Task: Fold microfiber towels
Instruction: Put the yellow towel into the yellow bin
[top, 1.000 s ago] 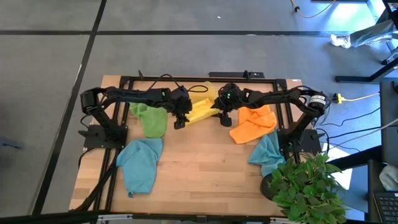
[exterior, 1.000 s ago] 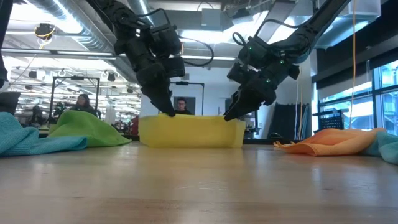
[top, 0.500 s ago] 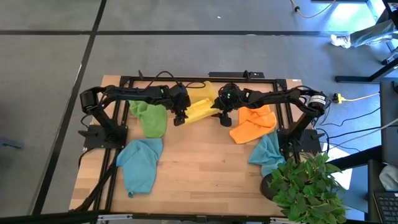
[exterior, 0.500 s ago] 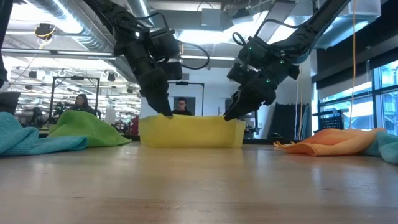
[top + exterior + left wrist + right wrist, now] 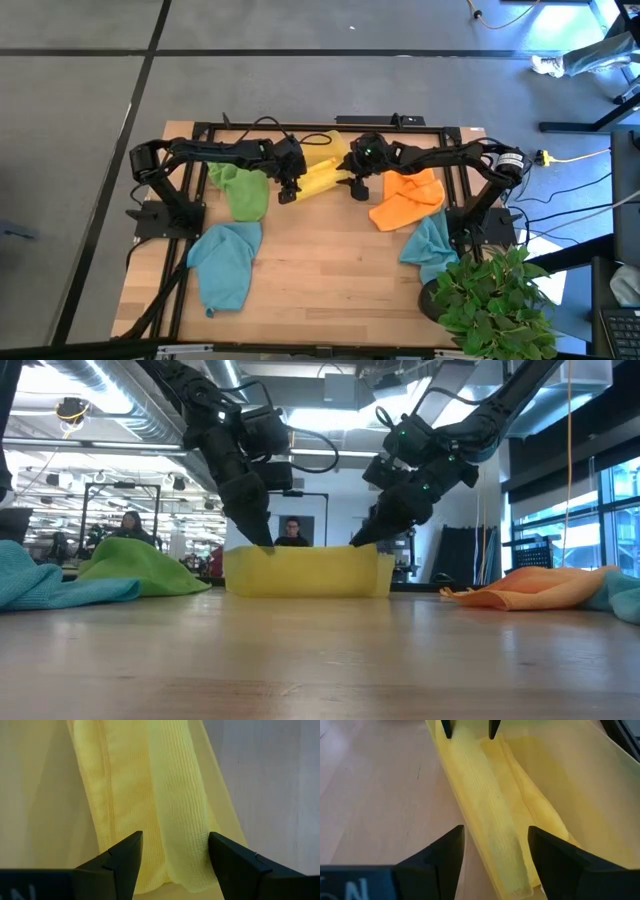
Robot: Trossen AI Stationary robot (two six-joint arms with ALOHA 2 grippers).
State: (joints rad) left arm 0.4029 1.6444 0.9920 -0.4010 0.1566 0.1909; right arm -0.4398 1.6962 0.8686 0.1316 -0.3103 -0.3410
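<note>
One yellow towel (image 5: 165, 815) in tray (image 5: 600, 795)

The wooden worktop (image 5: 310, 280) carries a translucent yellow plastic tray (image 5: 305, 573) at its 12 o'clock edge. A potted plant (image 5: 490, 300) occupies the 4 o'clock corner. Beyond the worktop, a seated person (image 5: 131, 524) is visible in the room.

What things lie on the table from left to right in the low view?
Teal towel → green towel → left gripper → yellow towel → right gripper → orange towel → second teal towel.
</note>
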